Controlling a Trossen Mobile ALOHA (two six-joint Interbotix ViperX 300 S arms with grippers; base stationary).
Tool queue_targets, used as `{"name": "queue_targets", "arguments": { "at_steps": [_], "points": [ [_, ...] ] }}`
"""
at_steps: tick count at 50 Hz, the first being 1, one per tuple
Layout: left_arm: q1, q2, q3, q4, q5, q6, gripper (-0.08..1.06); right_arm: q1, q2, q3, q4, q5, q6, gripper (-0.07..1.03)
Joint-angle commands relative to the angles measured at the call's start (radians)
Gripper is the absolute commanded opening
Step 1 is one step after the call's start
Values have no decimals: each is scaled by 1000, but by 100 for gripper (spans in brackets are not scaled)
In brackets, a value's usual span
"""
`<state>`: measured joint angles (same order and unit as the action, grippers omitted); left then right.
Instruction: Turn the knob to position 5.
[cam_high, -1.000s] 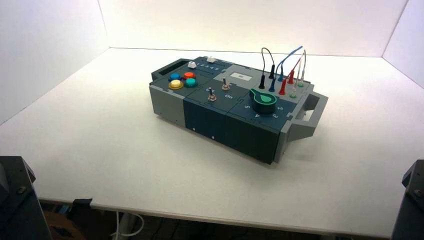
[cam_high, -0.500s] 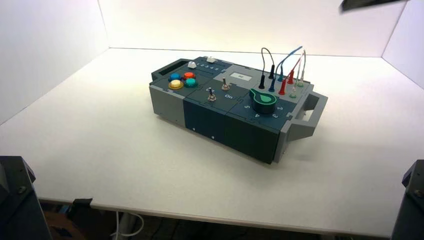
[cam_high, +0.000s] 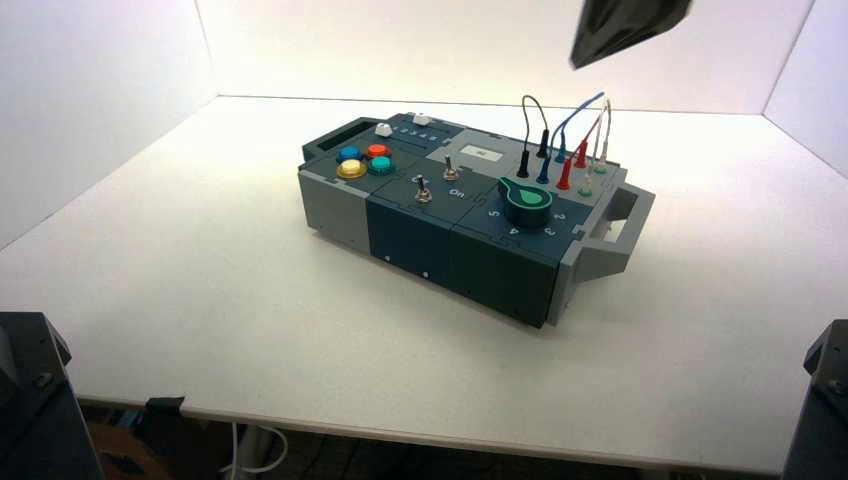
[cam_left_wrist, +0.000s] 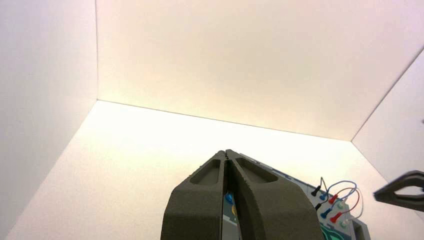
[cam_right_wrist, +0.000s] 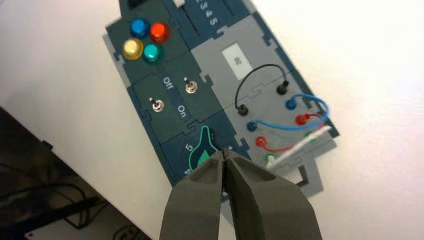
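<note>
The green teardrop knob (cam_high: 527, 201) sits on the dark blue near-right part of the box (cam_high: 400, 225). In the right wrist view the knob (cam_right_wrist: 200, 150) has its tip towards the toggle switches, and the white numeral 5 (cam_right_wrist: 188, 147) is printed just beside it. My right gripper (cam_right_wrist: 224, 153) is shut and empty, high above the knob and apart from it. It shows as a dark shape (cam_high: 628, 28) at the top of the high view. My left gripper (cam_left_wrist: 226, 151) is shut, empty and held back from the box.
The box also bears several coloured push buttons (cam_right_wrist: 145, 39), two metal toggle switches (cam_right_wrist: 173, 96) marked Off and On, and looped wires (cam_right_wrist: 280, 117) on plugs just behind the knob. A grey handle (cam_high: 612, 225) sticks out at the box's right end.
My right arm has come into the top of the high view and moved down and left, towards the space above the box. The box and knob have not moved.
</note>
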<state>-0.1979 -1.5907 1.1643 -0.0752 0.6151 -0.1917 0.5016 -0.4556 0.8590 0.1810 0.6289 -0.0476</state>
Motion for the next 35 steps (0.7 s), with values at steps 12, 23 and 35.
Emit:
{"name": "queue_targets", "arguments": {
  "at_steps": [12,23,35],
  "points": [
    [-5,25,-12,5,-11,2,-3,63,207,-71,43,-34,0,-2],
    [-5,26,-12,5,-12,3,-3,67,273,-69,52,-54,0,-2],
    [-5,26,-12,5,-12,3,-3,66,307,-67,54,-78,0,-2]
  ]
}}
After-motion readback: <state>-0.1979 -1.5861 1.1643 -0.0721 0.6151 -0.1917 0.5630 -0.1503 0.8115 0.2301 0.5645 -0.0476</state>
